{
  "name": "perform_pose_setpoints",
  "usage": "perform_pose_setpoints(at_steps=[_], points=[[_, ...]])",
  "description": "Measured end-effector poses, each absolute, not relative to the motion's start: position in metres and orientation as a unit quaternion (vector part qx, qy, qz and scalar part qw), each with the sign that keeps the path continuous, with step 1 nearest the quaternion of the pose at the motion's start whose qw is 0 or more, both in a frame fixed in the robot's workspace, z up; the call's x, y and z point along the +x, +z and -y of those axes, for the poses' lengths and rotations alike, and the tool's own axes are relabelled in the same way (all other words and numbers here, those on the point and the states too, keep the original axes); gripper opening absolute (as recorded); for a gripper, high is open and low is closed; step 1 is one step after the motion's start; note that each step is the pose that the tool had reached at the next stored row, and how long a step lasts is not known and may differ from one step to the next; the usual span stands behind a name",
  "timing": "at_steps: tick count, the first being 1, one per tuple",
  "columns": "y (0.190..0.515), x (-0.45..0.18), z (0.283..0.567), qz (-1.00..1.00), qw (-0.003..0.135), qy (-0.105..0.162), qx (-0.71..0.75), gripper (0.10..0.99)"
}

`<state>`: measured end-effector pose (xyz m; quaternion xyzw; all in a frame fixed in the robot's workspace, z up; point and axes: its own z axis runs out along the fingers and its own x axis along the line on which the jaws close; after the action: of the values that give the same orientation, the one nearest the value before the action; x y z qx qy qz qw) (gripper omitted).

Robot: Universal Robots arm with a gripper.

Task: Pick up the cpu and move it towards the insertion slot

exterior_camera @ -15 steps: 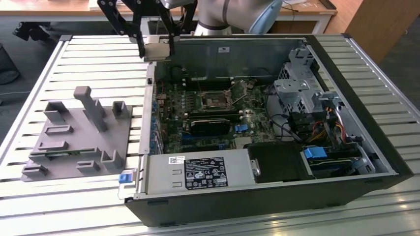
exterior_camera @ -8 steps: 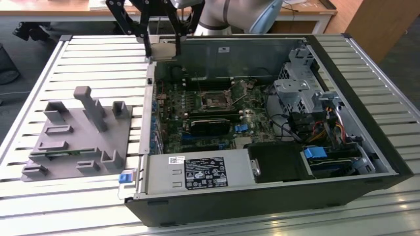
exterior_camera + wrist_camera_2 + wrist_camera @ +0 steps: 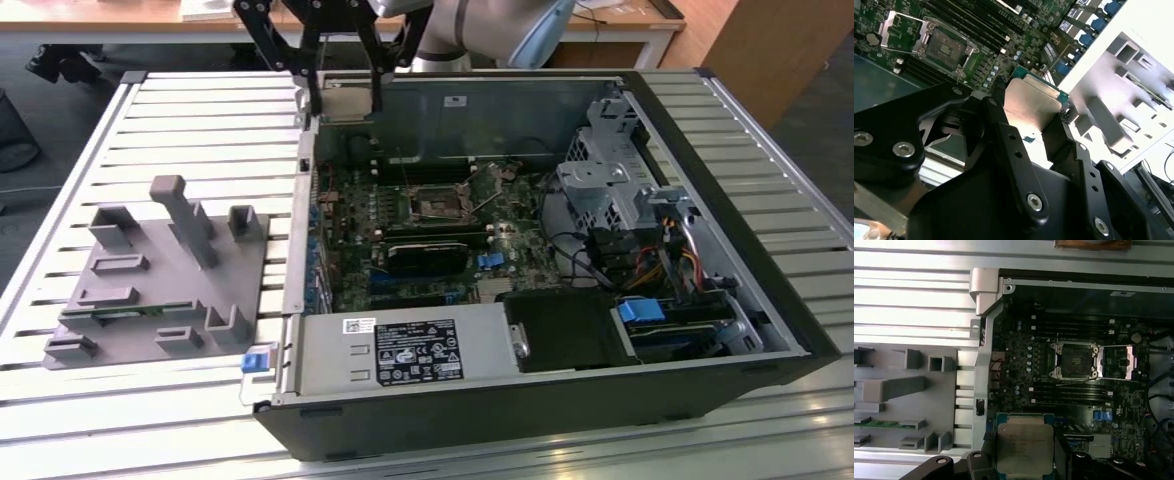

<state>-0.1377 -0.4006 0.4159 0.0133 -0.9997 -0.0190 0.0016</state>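
My gripper (image 3: 344, 100) is shut on the cpu (image 3: 343, 99), a flat square chip with a silvery top. It hangs over the back corner of the open computer case on the exterior view's left. In both wrist views the cpu (image 3: 1034, 102) (image 3: 1024, 447) sits clamped between the two black fingers (image 3: 1004, 140). The insertion slot (image 3: 434, 201) is a dark square socket with a shiny metal frame in the middle of the motherboard. It lies apart from the cpu, its frame flap swung open (image 3: 944, 47) (image 3: 1074, 360).
A grey plastic fixture (image 3: 160, 270) with upright posts stands on the slatted metal table (image 3: 200, 120) beside the case. Inside the case are a long black card (image 3: 427, 255), blue connectors (image 3: 489, 260), a drive cage (image 3: 614, 185) and the labelled power supply (image 3: 387, 350).
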Motion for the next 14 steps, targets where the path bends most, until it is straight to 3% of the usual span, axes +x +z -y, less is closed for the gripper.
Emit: perform_pose_setpoints(at_steps=[14], points=[[0.416, -0.119, 0.4, 1.0, 0.002, -0.019, 0.013, 0.541]])
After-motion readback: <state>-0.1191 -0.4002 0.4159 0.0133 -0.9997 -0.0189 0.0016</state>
